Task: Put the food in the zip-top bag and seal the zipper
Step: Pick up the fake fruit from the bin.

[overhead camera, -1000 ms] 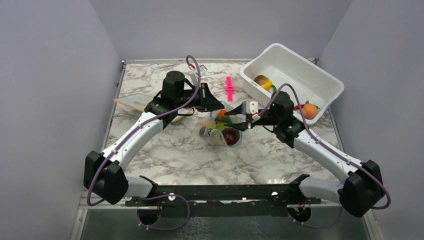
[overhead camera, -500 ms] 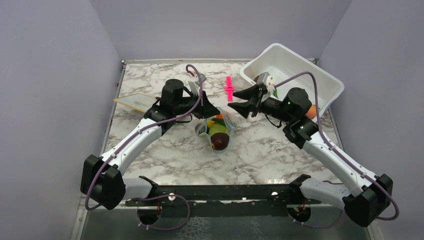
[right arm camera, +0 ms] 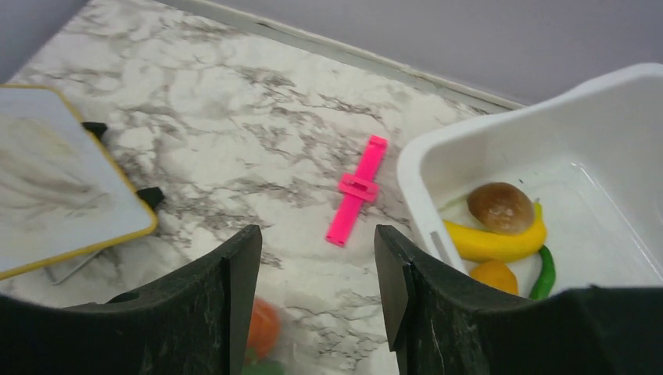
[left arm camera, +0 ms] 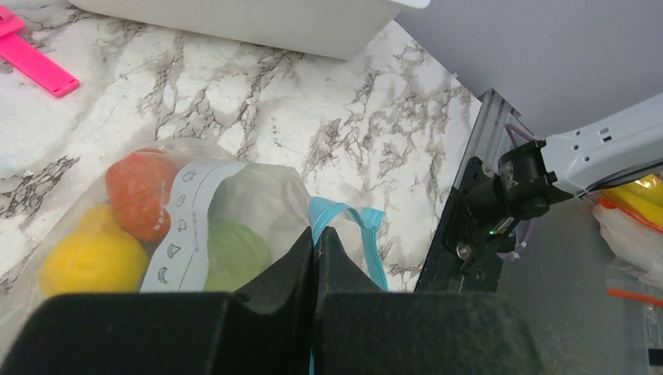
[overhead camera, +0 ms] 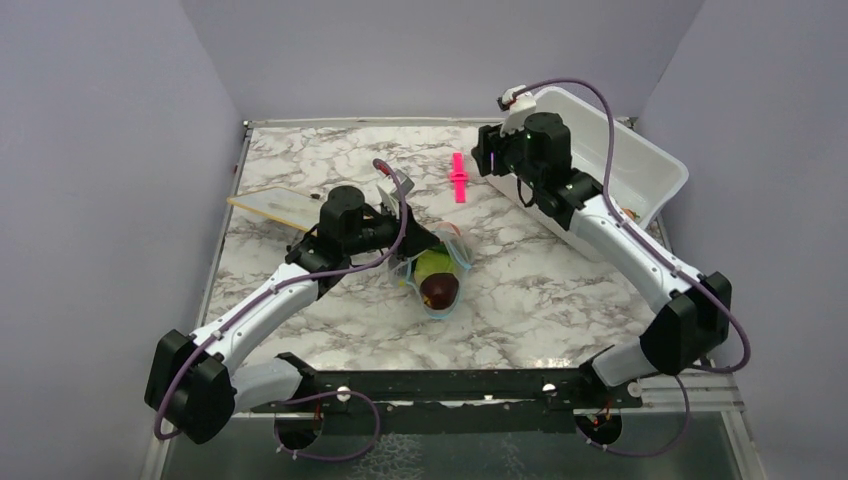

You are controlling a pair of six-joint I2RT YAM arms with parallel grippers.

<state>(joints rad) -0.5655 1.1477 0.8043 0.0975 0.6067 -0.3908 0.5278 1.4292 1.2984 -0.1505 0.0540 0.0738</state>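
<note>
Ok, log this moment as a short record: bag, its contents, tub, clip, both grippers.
bag: zip-top bag held upright by its edge, not visibly sealed
in bag: green ball, yellow piece, red piece, dark brown piece
tub: white tub holds loose food
clip: pink clip on the table beside the tub
left gripper: shut on the bag's edge by the zipper
right gripper: open, empty, raised near the tub

Plain lilac walls (overhead camera: 100,150) enclose a white marble-patterned table (overhead camera: 560,310) under even light.

Zip-top bag (left arm camera: 252,192) partly behind jaws
</note>
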